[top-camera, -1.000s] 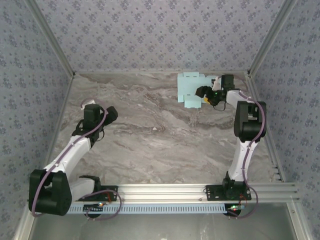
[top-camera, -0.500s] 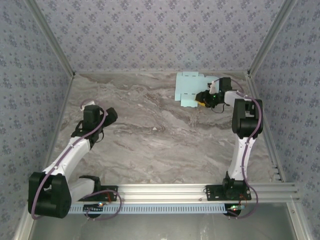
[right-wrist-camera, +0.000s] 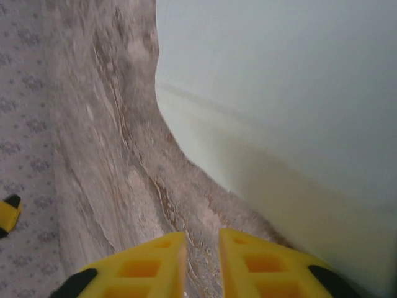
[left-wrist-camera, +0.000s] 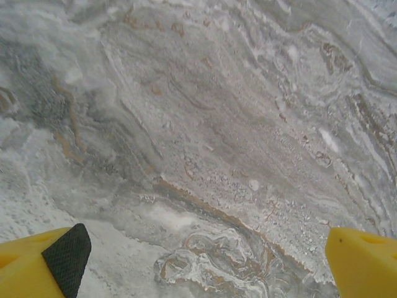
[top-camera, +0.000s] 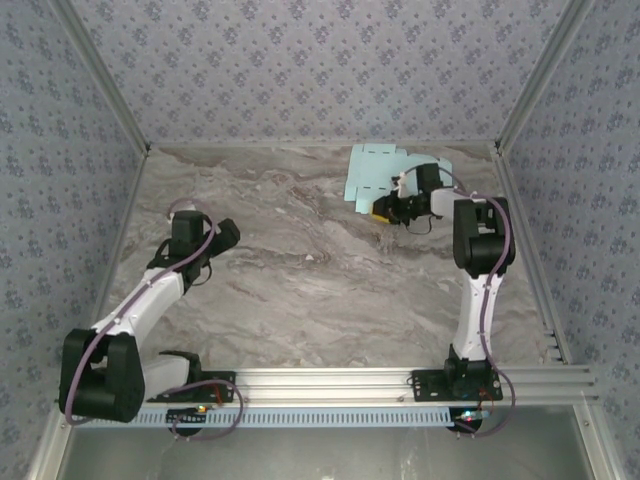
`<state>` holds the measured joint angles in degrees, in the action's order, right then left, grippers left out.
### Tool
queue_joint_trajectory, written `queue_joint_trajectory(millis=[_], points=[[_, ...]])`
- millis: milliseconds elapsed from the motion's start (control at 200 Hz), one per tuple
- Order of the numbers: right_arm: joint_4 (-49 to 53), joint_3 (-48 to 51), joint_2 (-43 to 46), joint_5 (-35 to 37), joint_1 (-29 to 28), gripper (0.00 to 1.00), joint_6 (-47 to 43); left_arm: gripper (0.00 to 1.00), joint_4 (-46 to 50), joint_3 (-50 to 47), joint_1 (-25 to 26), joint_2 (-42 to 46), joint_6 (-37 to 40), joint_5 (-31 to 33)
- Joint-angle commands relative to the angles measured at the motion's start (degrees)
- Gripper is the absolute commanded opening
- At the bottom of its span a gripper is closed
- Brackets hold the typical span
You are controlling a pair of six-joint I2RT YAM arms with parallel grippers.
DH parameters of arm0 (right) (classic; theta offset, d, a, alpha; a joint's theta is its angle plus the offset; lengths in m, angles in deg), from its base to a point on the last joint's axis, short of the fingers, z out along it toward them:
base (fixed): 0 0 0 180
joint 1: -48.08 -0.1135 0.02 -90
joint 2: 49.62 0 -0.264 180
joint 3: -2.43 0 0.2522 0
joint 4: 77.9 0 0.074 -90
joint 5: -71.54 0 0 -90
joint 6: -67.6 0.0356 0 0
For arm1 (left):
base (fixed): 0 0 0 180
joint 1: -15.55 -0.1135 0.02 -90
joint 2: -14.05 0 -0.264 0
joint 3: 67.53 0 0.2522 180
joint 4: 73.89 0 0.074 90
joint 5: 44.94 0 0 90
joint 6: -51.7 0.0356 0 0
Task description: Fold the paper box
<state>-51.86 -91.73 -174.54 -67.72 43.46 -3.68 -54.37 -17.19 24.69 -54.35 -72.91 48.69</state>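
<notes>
Marble table (top-camera: 300, 262) bears the paper box (top-camera: 368, 180); left gripper (left-wrist-camera: 206, 259) jaws wide, right gripper (right-wrist-camera: 202, 249) jaws narrow.

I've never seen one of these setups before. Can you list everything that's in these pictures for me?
paper box: one, pale light blue, a flat cut-out sheet at the table's far right, near the back wall
table: one, grey-brown marble pattern, under everything
walls: three, grey-blue flowered pattern, at the back and both sides
rail: one, silver metal, along the near edge, carrying both arm bases
left arm: one, white and black, over the table's left part
right arm: one, white and black, reaching to the paper box
left gripper: one, yellow fingers, wide open above bare table
right gripper: one, yellow fingers, close together, at the paper box's near edge
</notes>
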Motion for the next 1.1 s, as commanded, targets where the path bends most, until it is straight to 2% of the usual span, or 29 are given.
queue_joint_trajectory(millis=[0,150,235,440,670,800,964,1094], points=[[-2.7,3.3,5.3,3.2,0.7,0.37,1.8,0.99,-1.3,2.6,0.6,-1.5,-0.1,-2.5],[-8.5,8.0,9.7,7.6,3.2,0.47,5.8,0.99,-1.2,2.4,0.7,-2.0,0.4,-2.8],[-8.9,7.7,9.3,10.6,3.9,0.47,6.5,0.99,-1.5,2.4,0.8,-2.3,0.8,-2.3],[-11.1,5.3,5.6,12.0,4.8,0.46,9.5,0.99,-1.3,2.9,0.9,-3.0,1.2,-2.6],[-12.1,0.5,0.8,8.7,4.2,0.45,11.6,0.99,-0.7,2.4,0.9,-2.8,1.4,-1.8],[-13.1,-0.8,-0.6,7.6,3.6,0.38,12.1,0.99,-0.5,2.2,0.9,-2.7,0.6,-1.6],[-13.5,-1.9,-1.7,4.9,3.4,0.16,11.3,0.99,0.0,2.3,1.0,-2.4,0.7,-1.4],[-14.7,0.9,0.6,2.3,2.9,0.10,10.9,0.99,-0.2,2.1,1.0,-1.4,0.8,-2.4]])
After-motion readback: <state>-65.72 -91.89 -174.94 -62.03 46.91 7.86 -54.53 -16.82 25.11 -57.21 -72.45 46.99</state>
